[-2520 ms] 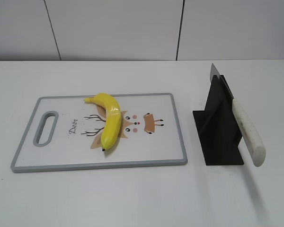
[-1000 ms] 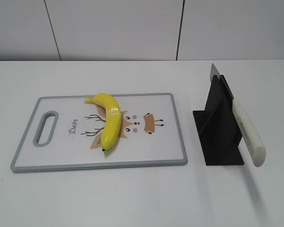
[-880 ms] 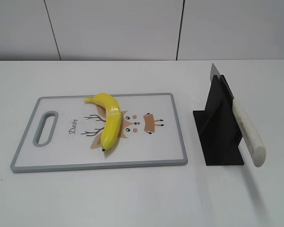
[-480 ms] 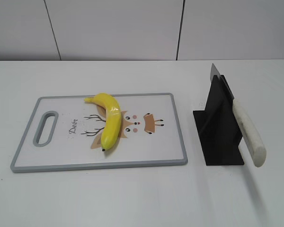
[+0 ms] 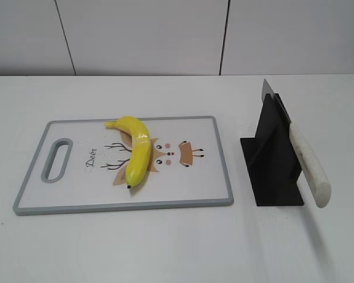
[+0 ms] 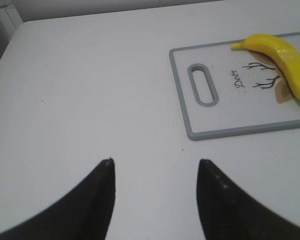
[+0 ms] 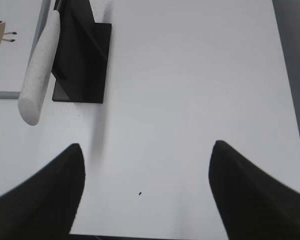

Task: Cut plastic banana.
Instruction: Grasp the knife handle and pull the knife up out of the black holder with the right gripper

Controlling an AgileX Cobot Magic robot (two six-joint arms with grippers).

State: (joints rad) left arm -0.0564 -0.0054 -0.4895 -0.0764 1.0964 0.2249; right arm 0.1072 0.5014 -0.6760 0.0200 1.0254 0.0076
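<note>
- Black fingers of the left gripper (image 6: 155, 200) spread apart, nothing between them, hovering over bare white table (image 6: 90, 100) left of the cutting board (image 6: 190, 120).
- Right gripper (image 7: 145, 195) also spread wide and empty, over bare table near the knife stand (image 7: 82, 55); its fingers (image 7: 45, 195) touch nothing.
- Neither arm shows in the exterior view; only the wrist cameras show the grippers.
- Banana (image 5: 137, 150) lies on the board (image 5: 212, 197), left of centre, over the deer print, dark tip toward the near edge, stem toward the far edge.
- Left wrist view shows the banana (image 6: 285, 57) and the board's handle slot (image 6: 203, 91); right wrist view shows no banana, only a corner of the board.
- Knife (image 5: 307, 162) sits tilted in the black stand (image 5: 272, 159) right of the board, white handle toward the camera, blade tip sticking up at the back; right wrist view shows its handle (image 7: 40, 70).
- Versus earlier exterior frames: banana, board, knife and stand unchanged.
</note>
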